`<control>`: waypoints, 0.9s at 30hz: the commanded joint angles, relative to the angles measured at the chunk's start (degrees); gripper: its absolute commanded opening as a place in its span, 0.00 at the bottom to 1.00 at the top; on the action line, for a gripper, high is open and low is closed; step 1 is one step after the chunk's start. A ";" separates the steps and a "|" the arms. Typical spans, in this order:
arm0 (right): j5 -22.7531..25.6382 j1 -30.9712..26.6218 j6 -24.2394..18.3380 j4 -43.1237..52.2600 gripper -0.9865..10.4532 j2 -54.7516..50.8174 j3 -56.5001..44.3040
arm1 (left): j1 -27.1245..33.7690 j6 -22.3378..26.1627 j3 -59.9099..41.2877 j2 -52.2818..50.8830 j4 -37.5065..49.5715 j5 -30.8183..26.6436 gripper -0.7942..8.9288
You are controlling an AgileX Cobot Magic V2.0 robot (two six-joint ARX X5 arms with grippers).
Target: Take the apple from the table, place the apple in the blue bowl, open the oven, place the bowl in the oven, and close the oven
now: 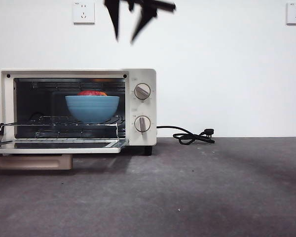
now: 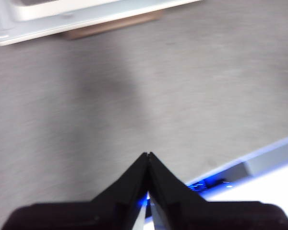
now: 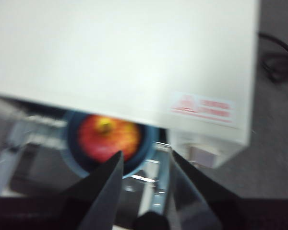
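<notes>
The cream-white oven stands at the left with its door folded down flat and the tan handle beneath it. On the wire rack inside sits the blue bowl, and the top of the red apple shows over its rim. My right gripper hangs open and empty above the oven's roof. Its wrist view looks down past the oven top at the apple in the bowl, beyond and to the left of the open jaws of the right gripper. My left gripper is shut and empty over the grey table, with the door's edge beyond it.
A black cord with its plug lies on the table to the right of the oven. Two knobs sit on the oven's front panel. Wall sockets are mounted high on the white wall. A white-edged surface borders the table near the left gripper.
</notes>
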 commanded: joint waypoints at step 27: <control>0.28 11.69 -16.11 -1.62 0.08 -30.91 -11.76 | 32.63 8.57 -0.07 35.04 20.41 20.20 0.07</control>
